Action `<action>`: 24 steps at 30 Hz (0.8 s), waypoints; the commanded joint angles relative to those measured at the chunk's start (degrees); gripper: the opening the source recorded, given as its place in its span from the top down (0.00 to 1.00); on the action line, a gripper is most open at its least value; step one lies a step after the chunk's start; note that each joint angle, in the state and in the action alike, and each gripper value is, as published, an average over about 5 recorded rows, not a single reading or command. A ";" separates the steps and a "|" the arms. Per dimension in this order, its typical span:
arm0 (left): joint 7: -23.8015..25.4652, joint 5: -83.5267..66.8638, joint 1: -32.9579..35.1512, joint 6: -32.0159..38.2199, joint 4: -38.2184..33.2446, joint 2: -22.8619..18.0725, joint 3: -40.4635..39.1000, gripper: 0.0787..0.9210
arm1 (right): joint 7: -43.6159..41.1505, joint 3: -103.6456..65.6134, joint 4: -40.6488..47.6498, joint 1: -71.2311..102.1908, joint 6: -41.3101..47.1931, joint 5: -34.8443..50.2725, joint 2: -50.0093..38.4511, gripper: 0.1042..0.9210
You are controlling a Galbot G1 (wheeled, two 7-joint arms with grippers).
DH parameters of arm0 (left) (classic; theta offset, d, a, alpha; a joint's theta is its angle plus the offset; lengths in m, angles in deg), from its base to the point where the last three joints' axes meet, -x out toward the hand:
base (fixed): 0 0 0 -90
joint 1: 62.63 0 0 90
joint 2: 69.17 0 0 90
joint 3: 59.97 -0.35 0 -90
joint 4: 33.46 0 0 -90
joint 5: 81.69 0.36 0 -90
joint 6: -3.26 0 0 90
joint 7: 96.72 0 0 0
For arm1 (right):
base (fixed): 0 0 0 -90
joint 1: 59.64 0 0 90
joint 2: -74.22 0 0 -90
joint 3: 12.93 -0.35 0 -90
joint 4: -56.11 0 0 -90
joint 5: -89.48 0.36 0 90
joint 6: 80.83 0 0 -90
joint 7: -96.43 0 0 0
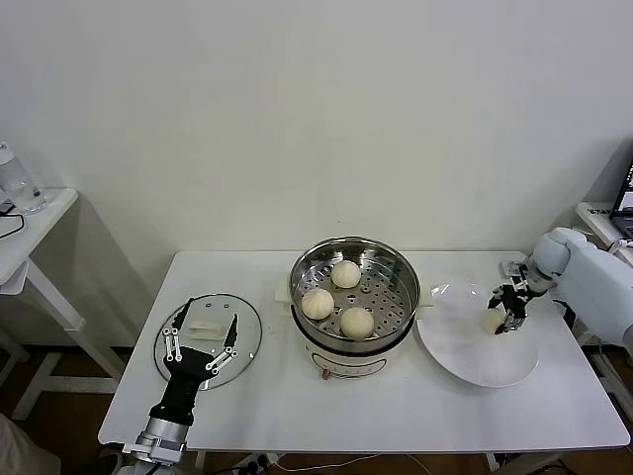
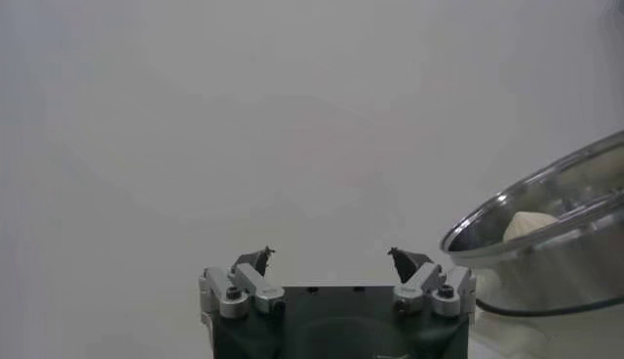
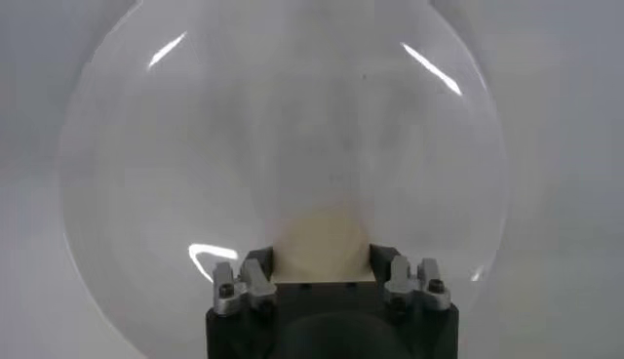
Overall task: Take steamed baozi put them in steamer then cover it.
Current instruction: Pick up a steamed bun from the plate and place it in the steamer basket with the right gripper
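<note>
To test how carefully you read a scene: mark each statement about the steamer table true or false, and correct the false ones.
1. Three baozi lie in the steamer. True.
2. The cover sits on the steamer. False: it lies on the table to the steamer's left, with the open left gripper above it.
3. The right gripper is over the white plate, closed around the fourth baozi. True.
4. The plate holds two more baozi. False: only the gripped one is there.
5. The steamer stands between cover and plate. True.
</note>
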 commanded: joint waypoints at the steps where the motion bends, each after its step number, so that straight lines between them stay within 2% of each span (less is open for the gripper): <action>1: 0.02 -0.08 -0.23 -0.28 -0.43 0.15 -0.09 0.12 | -8.23 12.93 -12.07 -17.39 3.49 8.71 -2.53 0.30; 6: -0.10 -0.27 -0.30 -0.52 -1.03 0.29 -0.28 0.12 | -8.59 24.90 -19.50 -30.55 6.95 20.58 0.02 0.30; 11: -0.15 -0.31 -0.36 -0.78 -1.27 0.81 -0.51 0.12 | -7.30 30.94 -24.31 -36.92 9.39 27.67 5.10 0.30; 16: -0.20 -0.47 -0.44 -0.60 -1.51 1.12 -0.35 0.12 | -5.52 35.02 -27.99 -39.65 10.95 30.64 9.98 0.30; 24: -0.31 -0.82 -1.07 -0.29 -1.18 0.55 -0.55 0.12 | -1.78 39.15 -28.85 -37.71 12.55 30.24 15.08 0.30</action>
